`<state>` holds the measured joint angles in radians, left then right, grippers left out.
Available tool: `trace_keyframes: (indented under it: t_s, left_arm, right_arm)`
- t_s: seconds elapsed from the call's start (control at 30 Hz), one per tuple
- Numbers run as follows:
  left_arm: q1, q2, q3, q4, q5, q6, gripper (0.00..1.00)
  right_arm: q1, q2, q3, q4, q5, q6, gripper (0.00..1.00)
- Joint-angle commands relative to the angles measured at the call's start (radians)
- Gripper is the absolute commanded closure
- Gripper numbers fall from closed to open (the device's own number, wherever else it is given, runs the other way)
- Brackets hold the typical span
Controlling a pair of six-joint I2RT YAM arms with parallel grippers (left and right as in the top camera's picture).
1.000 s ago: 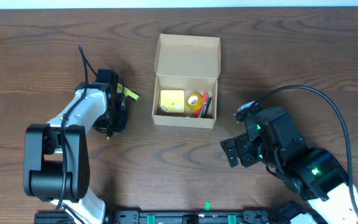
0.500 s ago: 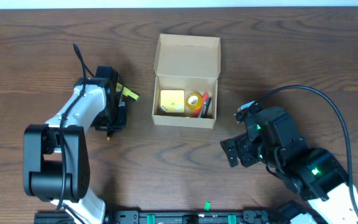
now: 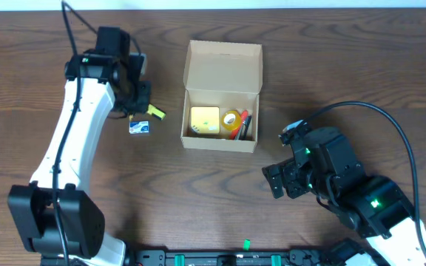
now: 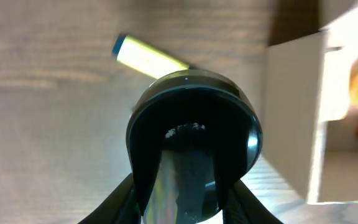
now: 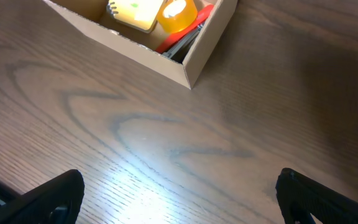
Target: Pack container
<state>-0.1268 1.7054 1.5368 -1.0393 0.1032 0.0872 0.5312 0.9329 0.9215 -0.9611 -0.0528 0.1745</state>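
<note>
Nearby, container [image 3: 224, 68] beside left pincer [image 3: 136, 93].

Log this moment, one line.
left gripper: shut on black round object, left of container | right gripper: open, empty | container: lid open, yellow pad, tape roll inside | loose: yellow stick, blue-white packet

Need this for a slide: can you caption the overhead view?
Partly packed cardboard box mid-table; left gripper holds a dark round object beside it, right gripper open.

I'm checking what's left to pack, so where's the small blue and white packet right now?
In the overhead view the blue and white packet lies on the table left of the container, next to the yellow marker.
</note>
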Motion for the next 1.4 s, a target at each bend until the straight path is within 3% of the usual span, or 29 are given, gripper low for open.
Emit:
trace_keyframes:
  t_s: [0.0, 0.13, 0.27, 0.43, 0.7, 0.87, 1.07, 1.37]
  left_arm:
    - [-0.066, 0.002, 0.067, 0.005, -0.017, 0.024, 0.94]
    - [-0.09, 0.077, 0.159, 0.003, 0.117, -0.024, 0.94]
    - [-0.118, 0.129, 0.193, 0.011, 0.156, 0.016, 0.94]
    - [-0.218, 0.139, 0.194, 0.017, 0.078, 0.274, 0.94]
    - [-0.304, 0.14, 0.194, 0.031, 0.067, 0.855, 0.94]
    - [-0.306, 0.151, 0.186, 0.035, 0.082, 1.034, 0.94]
    - [-0.308, 0.244, 0.186, 0.074, 0.08, 1.137, 0.94]
    - [-0.312, 0.324, 0.186, 0.078, 0.126, 1.117, 0.94]
  right_arm:
    - [-0.009, -0.005, 0.006, 0.0, 0.0, -0.012, 0.01]
    - [-0.009, -0.005, 0.006, 0.0, 0.0, -0.012, 0.01]
    - [-0.009, -0.005, 0.006, 0.0, 0.0, -0.012, 0.01]
    - [-0.009, -0.005, 0.006, 0.0, -0.001, -0.012, 0.01]
    - [-0.009, -0.005, 0.006, 0.0, 0.0, -0.012, 0.01]
    - [-0.009, -0.005, 0.006, 0.0, 0.0, -0.012, 0.01]
    - [-0.009, -0.005, 0.006, 0.0, 0.0, -0.012, 0.01]
    - [-0.009, -0.005, 0.006, 0.0, 0.0, -0.012, 0.01]
